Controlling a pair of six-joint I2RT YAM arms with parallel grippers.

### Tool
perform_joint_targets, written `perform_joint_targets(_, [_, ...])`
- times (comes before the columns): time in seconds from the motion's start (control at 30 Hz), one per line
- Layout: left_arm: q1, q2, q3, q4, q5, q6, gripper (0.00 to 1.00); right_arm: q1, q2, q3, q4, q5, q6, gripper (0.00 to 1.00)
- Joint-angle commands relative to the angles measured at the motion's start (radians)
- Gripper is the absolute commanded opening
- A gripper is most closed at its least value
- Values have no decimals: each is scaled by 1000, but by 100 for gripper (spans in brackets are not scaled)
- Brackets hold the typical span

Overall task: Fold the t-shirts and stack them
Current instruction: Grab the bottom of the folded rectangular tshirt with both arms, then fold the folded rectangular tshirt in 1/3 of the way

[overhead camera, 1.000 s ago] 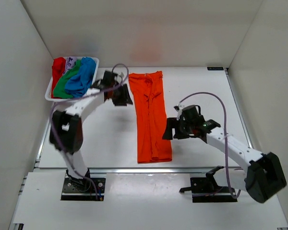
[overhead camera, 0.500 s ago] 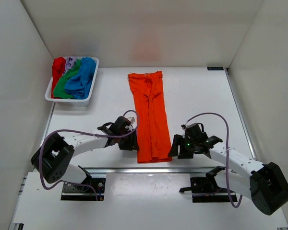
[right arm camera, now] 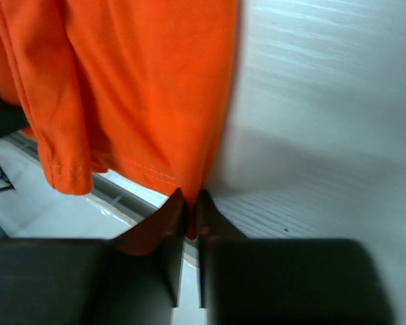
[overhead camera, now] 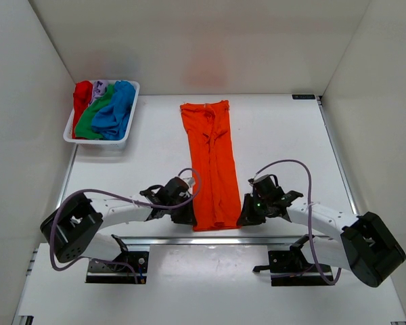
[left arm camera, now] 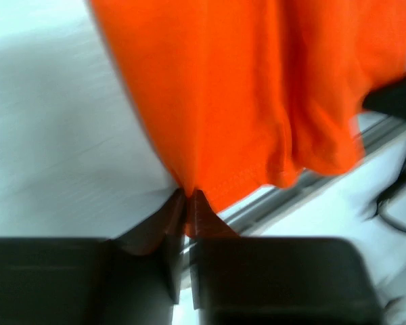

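Observation:
An orange t-shirt (overhead camera: pixel 213 162) lies folded into a long narrow strip down the middle of the table. My left gripper (overhead camera: pixel 191 218) is shut on its near left corner, and orange cloth (left arm camera: pixel 250 101) is pinched between the fingertips in the left wrist view. At the near right corner my right gripper (overhead camera: pixel 242 218) is shut on the hem, with the orange cloth (right arm camera: pixel 135 88) caught between its fingers in the right wrist view. Red, green, blue and pale lilac t-shirts (overhead camera: pixel 105 108) are heaped in a tray at the far left.
The white plastic tray (overhead camera: pixel 70 135) stands at the far left corner of the table. The table's near edge, a metal rail (overhead camera: pixel 216 239), runs just in front of both grippers. White walls enclose the table on three sides.
Both arms swung down from beside the shirt's middle to its near corners. Both grippers then shut on the orange hem.

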Motion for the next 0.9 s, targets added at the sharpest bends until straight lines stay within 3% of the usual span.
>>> perform_joint_targets(0.0, [-5,-40,-48,19,15,-22,13,17,-1,-3,6,12,8,5])
perform_joint_targets(0.03, [-6,-36,-46,22,20,-15,0,11,3,-11,0,14,9,0])
perform_joint_targets(0.3, [8,-93,-111,-15,20,7,0,-19,-95,-37,-120,-28,-47,0])
perform_joint_targets(0.53, [8,-62,-5,-42,84,22,0,-27,-23,95,-210,-101,-119,0])
perform_joint_targets(0.7, [166,-48,162,-112,118,88,0,-129,109,319,-278,-111,-233,0])
perform_joint_targets(0.87, [351,73,354,-125,150,163,0,-246,294,552,-327,-120,-354,0])
